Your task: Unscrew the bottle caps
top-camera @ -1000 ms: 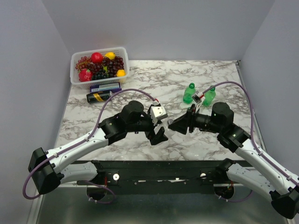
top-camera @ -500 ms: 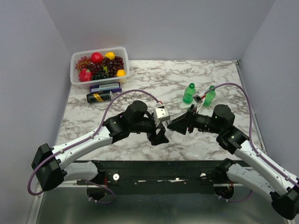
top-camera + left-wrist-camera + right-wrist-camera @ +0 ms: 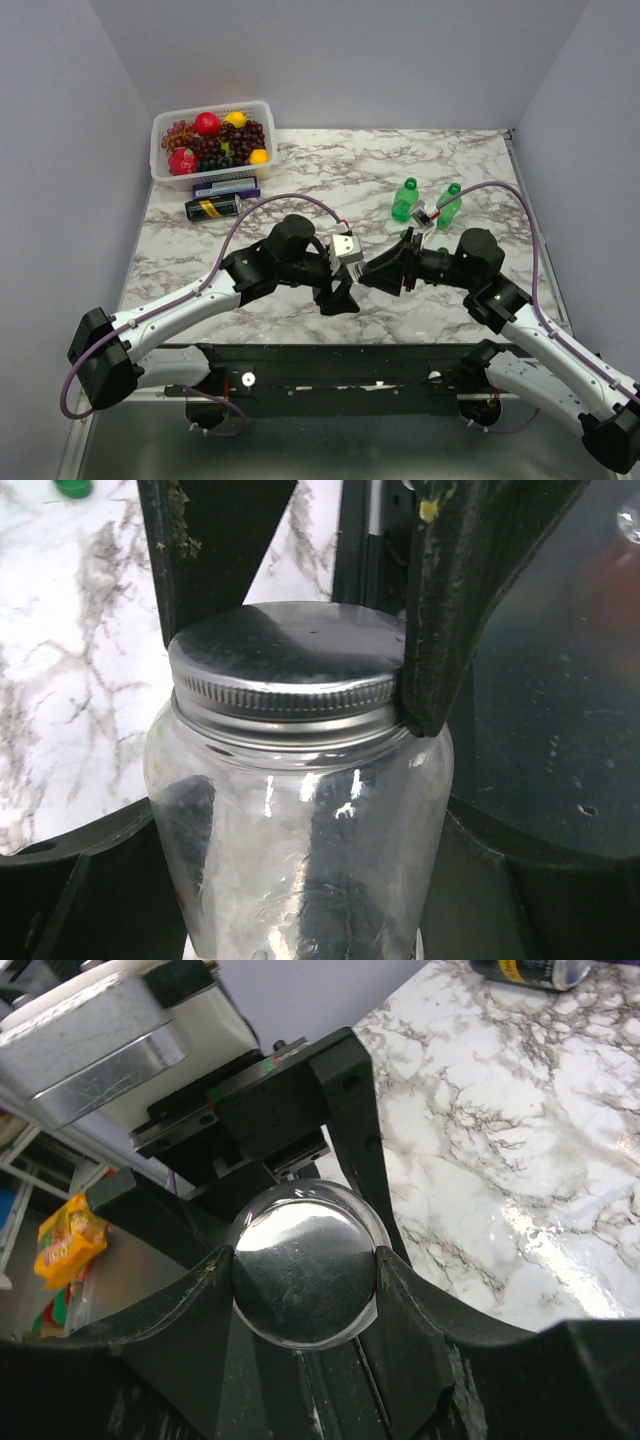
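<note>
Silver cap (image 3: pixel 290 665) sits screwed on the clear bottle (image 3: pixel 300 820), which is held up between the two arms over the near part of the tabletop (image 3: pixel 330 170). On the cap's sides the right pincer (image 3: pixel 305 1275) is pinching tight, and the left pincer (image 3: pixel 295 890) clamps the bottle's body. Two green bottles (image 3: pixel 404 202) (image 3: pixel 448 207) stand upright farther back, with their green caps (image 3: pixel 410 183) (image 3: pixel 455 188) off.

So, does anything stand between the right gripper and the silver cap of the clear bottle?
Nothing visible does. The right gripper clamps the silver cap on two opposite sides, while the left gripper holds the clear bottle by its body.
</note>
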Available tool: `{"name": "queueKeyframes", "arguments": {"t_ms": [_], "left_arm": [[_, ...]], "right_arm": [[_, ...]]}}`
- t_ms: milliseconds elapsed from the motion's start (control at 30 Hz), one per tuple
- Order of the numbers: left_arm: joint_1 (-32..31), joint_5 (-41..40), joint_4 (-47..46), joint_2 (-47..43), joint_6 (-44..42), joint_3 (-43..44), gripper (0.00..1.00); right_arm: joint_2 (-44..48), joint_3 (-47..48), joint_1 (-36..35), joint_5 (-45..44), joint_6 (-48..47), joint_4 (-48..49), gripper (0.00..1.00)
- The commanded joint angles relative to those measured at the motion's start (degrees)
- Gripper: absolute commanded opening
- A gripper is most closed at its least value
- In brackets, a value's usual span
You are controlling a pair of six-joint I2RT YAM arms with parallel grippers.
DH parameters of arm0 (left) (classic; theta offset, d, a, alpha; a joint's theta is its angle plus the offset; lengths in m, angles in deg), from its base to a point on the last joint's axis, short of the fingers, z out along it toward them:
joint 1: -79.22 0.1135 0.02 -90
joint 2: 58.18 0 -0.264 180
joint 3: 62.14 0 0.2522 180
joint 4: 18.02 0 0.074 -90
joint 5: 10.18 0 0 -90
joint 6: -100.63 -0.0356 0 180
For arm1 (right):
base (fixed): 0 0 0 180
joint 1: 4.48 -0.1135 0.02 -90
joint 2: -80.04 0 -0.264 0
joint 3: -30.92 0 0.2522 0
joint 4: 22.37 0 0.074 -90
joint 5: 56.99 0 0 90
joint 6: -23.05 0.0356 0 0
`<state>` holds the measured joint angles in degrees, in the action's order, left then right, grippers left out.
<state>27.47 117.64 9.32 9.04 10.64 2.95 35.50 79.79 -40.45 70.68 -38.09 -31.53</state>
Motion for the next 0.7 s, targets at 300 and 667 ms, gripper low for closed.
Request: {"name": "queueKeyframes", "arguments": {"t_ms": [300,667], "left_arm": [[2.3,25.0,-3.9,0.6,2.0,1.9,0.29],[2.7,6.5,-3.5,0.9,2.6,1.5,0.27]], "right_arm": [[0.0,-3.3,0.2,15.5,-16.0,3.3,0.24],[3.2,-2.2,0.2,3.1,-10.2,0.8,0.75]]}}
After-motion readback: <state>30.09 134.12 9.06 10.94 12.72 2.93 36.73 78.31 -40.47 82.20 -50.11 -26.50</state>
